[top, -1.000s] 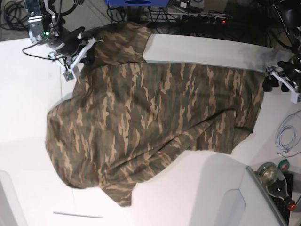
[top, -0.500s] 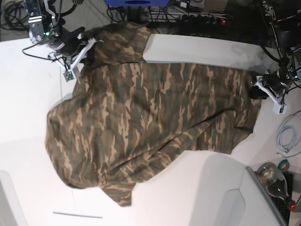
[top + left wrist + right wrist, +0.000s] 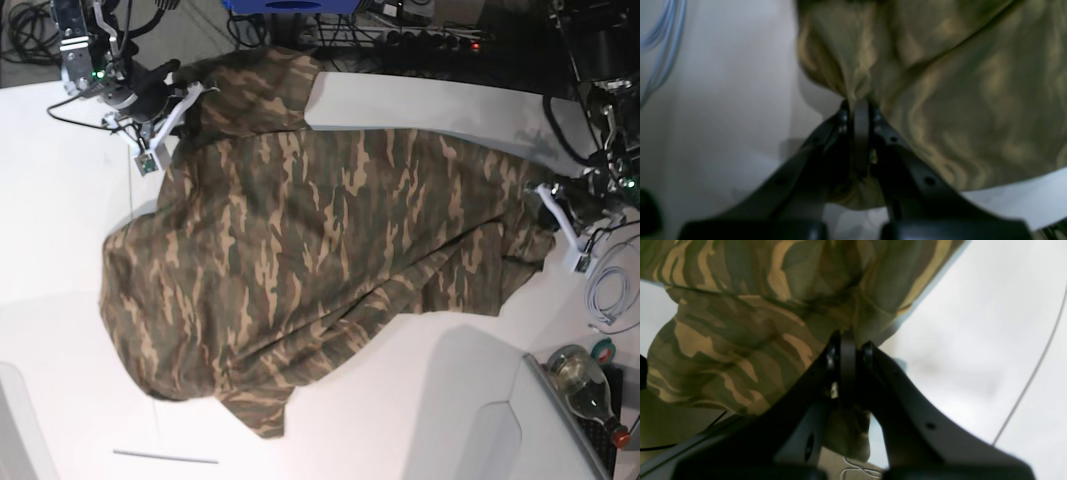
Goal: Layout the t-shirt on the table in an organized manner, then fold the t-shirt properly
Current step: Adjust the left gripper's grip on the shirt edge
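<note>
Holding the camouflage t-shirt at two opposite edges, you can stretch it flat over the white desk. Your left pincer is clamped on the cloth, and your right pincer too.

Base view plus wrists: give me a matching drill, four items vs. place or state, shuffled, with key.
Column 1:
1. left gripper
2. right gripper
3. t-shirt
4. coiled white cable

Column 2:
A. spread across the white table, its edges bunched where it is held
B. shut on cloth at the base view's right edge of the shirt
C. lying on the table beyond the shirt, base view's far right
D. shut on cloth at the shirt's upper left corner in the base view

Pairs: 1-B, 2-D, 3-A, 4-C
</note>
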Controlling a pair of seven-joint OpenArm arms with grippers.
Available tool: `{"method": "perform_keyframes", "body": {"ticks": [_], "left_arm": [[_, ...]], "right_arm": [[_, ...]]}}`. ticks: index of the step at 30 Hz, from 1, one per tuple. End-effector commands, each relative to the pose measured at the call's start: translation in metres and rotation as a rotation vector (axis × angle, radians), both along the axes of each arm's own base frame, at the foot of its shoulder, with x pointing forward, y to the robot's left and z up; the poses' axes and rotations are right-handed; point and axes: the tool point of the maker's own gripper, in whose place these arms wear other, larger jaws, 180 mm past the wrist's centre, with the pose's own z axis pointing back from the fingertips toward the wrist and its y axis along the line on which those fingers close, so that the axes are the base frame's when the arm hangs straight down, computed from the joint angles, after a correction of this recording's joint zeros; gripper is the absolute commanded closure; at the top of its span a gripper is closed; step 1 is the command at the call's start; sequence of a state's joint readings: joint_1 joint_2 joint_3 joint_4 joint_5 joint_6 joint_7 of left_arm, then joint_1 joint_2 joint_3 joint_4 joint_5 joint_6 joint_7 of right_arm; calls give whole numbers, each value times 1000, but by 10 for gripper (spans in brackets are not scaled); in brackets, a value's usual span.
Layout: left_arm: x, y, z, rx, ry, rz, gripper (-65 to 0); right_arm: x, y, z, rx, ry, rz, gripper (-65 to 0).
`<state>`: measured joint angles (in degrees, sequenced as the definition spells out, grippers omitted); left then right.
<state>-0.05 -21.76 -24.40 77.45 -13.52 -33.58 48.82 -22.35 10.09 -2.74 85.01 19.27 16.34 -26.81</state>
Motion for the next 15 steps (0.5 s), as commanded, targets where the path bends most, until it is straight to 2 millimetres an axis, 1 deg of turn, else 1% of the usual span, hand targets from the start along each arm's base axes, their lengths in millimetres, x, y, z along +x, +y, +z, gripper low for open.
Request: {"method": "perform_keyframes", "body": {"ticks": [1, 4, 6, 8, 11, 14, 15], "left_arm": [[21, 6, 17, 14, -59, 17, 0], [38, 3, 1, -16, -33, 76, 0], [52, -6, -13, -48, -30, 91, 0], [61, -16, -28, -72, -37, 93, 0], [68, -34, -47, -111, -50, 89, 0], [74, -43, -53, -141, -76, 97, 0], [74, -45, -57, -151, -77, 105, 0]], "right_arm": [[3, -3, 3, -12, 2, 3, 0], [14, -2, 10, -23, 2, 21, 0], [23, -1, 18, -26, -18, 29, 0], [31, -1, 23, -32, -24, 37, 0], [40, -2, 25, -44, -16, 46, 0], [42, -3, 26, -46, -16, 46, 0], [42, -3, 26, -46, -16, 46, 0]]}}
